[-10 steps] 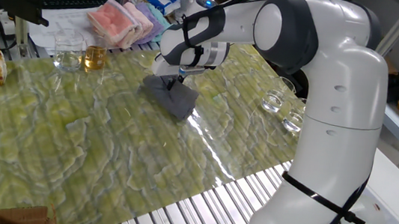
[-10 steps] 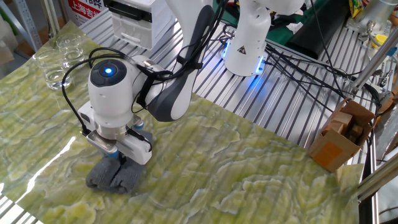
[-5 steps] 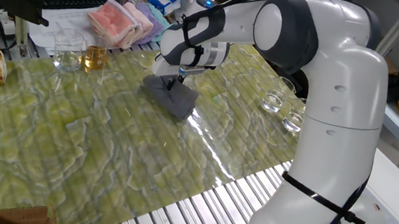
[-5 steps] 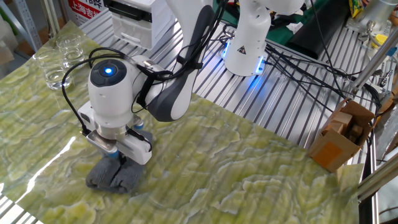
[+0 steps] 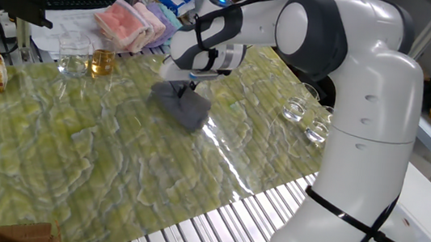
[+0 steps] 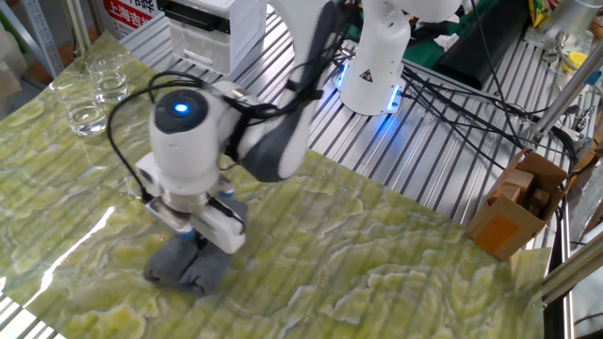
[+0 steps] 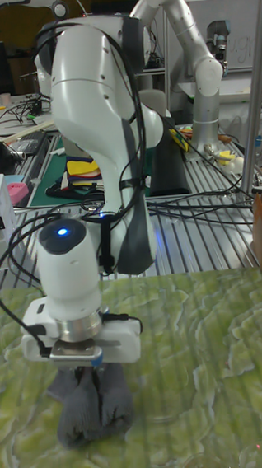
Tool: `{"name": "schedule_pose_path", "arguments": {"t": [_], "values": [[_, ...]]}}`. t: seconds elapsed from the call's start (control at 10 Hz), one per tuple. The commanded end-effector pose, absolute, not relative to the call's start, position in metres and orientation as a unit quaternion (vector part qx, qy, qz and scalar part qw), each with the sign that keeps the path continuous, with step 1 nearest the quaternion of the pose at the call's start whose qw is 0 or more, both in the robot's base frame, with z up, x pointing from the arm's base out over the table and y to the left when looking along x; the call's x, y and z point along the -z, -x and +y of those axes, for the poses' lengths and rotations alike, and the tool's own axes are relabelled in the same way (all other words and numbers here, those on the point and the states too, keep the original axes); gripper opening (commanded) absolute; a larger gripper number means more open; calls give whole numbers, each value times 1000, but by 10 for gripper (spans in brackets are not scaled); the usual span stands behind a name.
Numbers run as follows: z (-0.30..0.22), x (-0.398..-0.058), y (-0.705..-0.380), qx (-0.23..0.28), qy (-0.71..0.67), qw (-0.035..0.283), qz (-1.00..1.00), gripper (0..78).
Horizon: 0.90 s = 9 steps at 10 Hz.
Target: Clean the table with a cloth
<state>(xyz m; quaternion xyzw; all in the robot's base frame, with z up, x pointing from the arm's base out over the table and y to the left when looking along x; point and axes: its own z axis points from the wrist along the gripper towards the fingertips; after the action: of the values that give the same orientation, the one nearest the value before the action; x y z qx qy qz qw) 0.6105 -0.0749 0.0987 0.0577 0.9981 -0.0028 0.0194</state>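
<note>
— What color is the cloth [image 5: 182,107]?
— Dark grey, all plain.
— And the table [image 5: 73,154]?
— Yellow-green with wavy lines. Its edge is silver stripes.
— The arm [image 5: 363,113]?
— White, with a blue light.

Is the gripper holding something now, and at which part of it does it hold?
The gripper is shut on the cloth, pinching a bunched fold at its top middle, while the rest of the cloth lies on the table.

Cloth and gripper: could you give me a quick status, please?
Gripper pressed down on cloth, jaws shut on it. Cloth bunched, flat on table. Path nearby clear.
</note>
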Motion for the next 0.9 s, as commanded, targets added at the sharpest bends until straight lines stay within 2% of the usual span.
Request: {"name": "schedule_pose_path", "arguments": {"t": [0.1, 0.9], "values": [[-15, -130, -595, -1, -141, 0, 990, 13], [11, -142, -593, -5, -174, -5, 985, 13]]}}
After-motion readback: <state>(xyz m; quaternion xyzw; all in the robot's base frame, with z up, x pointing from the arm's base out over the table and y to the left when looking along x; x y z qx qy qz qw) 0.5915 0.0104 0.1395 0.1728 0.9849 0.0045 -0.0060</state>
